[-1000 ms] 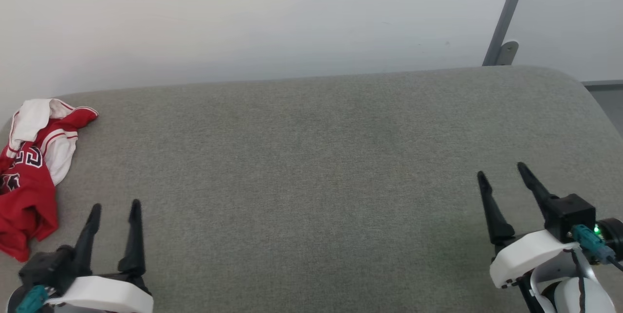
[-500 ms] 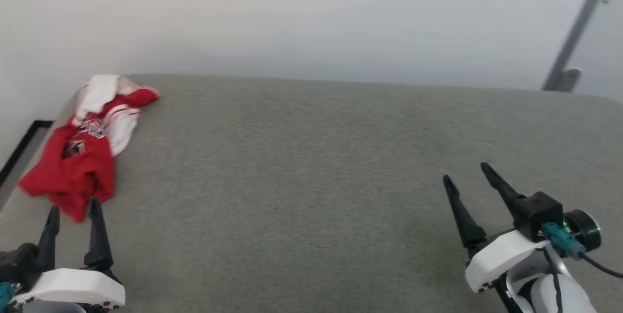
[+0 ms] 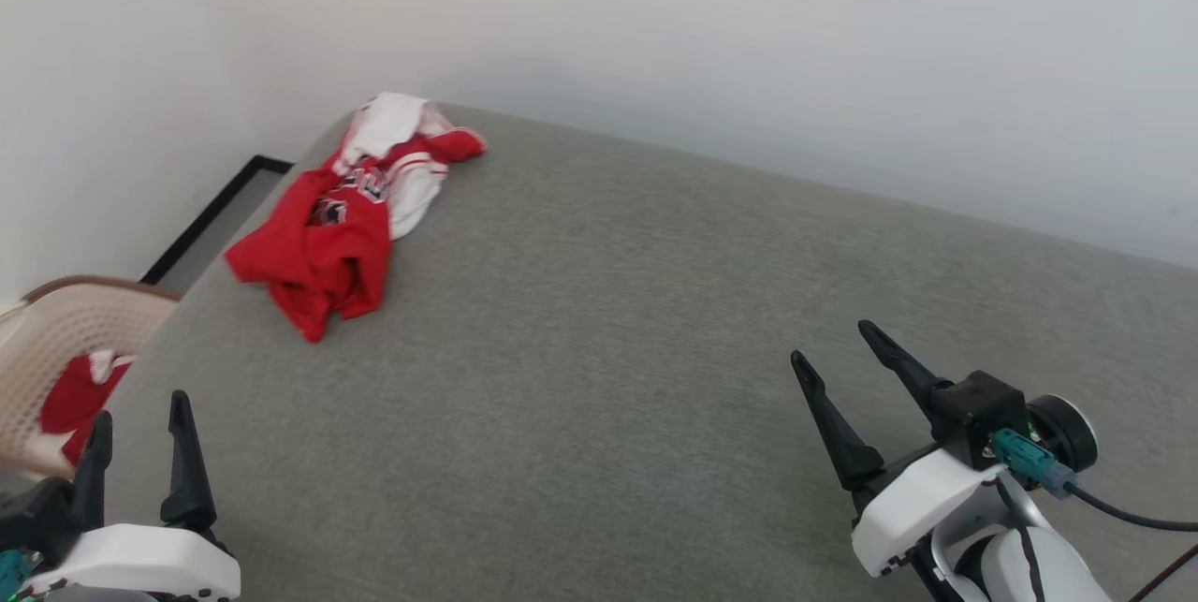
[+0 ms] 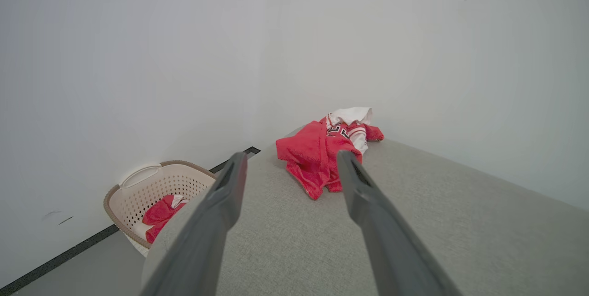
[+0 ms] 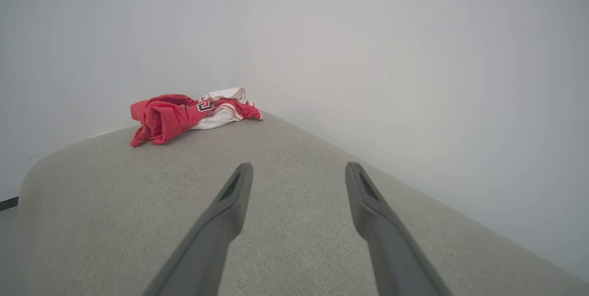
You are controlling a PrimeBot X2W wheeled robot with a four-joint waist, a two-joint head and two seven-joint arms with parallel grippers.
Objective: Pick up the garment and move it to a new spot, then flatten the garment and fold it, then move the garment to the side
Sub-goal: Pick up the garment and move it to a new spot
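Note:
The garment (image 3: 342,218) is a crumpled red shirt with white sleeve panels and dark lettering, lying at the far left corner of the grey padded surface (image 3: 599,349). It lies ahead of the fingers in the left wrist view (image 4: 322,153) and far off to the left in the right wrist view (image 5: 184,114). My left gripper (image 3: 138,415) stands open at the lower left, well short of the garment, holding nothing. My right gripper (image 3: 831,345) is open at the lower right above bare surface, far from the garment.
A beige perforated laundry basket (image 3: 51,340) with red cloth inside stands on the floor past the surface's left edge, also in the left wrist view (image 4: 152,190). White walls close off the back and left. A dark floor strip (image 3: 215,218) runs along the wall.
The head camera has swung left: the garment now sits further right and higher in the picture, and the basket has come into view. Both grippers stay open and empty.

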